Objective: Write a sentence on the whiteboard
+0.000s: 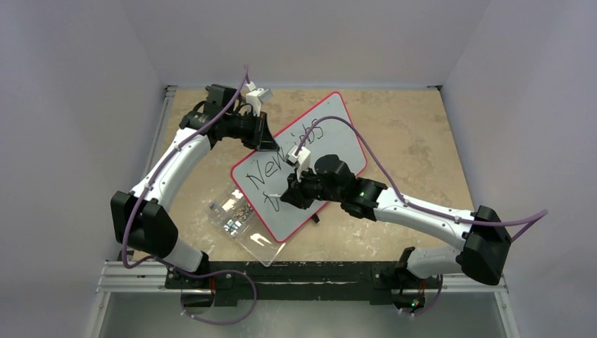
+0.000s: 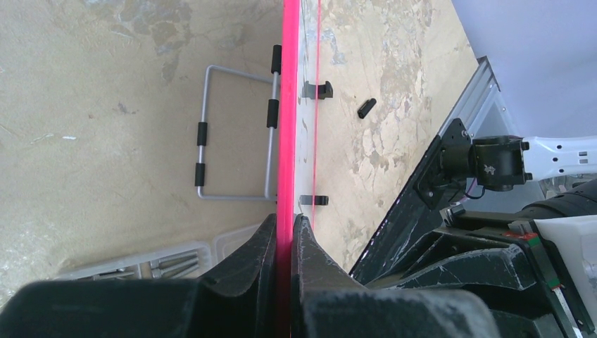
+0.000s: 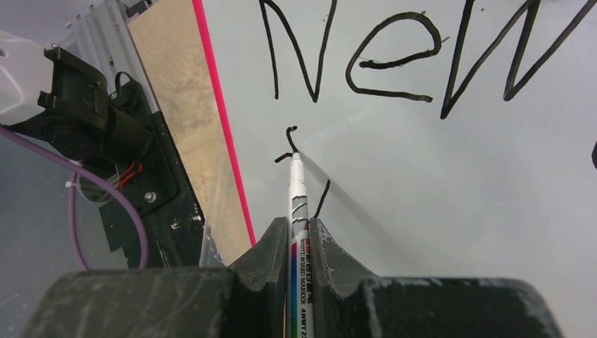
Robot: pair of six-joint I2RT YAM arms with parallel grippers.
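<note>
Left gripper (image 1: 266, 137), seen from above, is clamped on the upper-left edge of the large white rectangular whiteboard (image 1: 338, 134) with a thin red rim, which sits at a slant across the middle of the mottled tan table (image 1: 415, 141). The right gripper (image 1: 287, 196) hangs over the board's lower-left part. The black handwritten sentence (image 1: 281, 165) reads "New jobs" on its upper line, with only a few strokes of a second line beside that gripper. A clear plastic box (image 1: 239, 225) of small metal parts lies just beside the board's lower-left rim.

From the left wrist, the left gripper (image 2: 285, 222) has its black fingers (image 2: 257, 250) pressed shut on either side of the whiteboard (image 2: 287, 105) — its red rim runs straight up the centre of the frame. Left of the rim lies a grey wire frame (image 2: 236, 68) with black sleeves. Right of the rim show two small black feet (image 2: 317, 89) and a loose black piece (image 2: 366, 107). The clear plastic box (image 2: 162, 264) appears at lower left.

From the right wrist, the right gripper (image 3: 299, 225) is nearly closed on a white whiteboard marker (image 3: 297, 186) with a coloured label. Its tip meets the whiteboard (image 3: 457, 176) at a small hooked stroke — just below the "New" of the sentence (image 3: 394, 63), which fills the top of the frame. The red rim runs diagonally at upper left.
</note>
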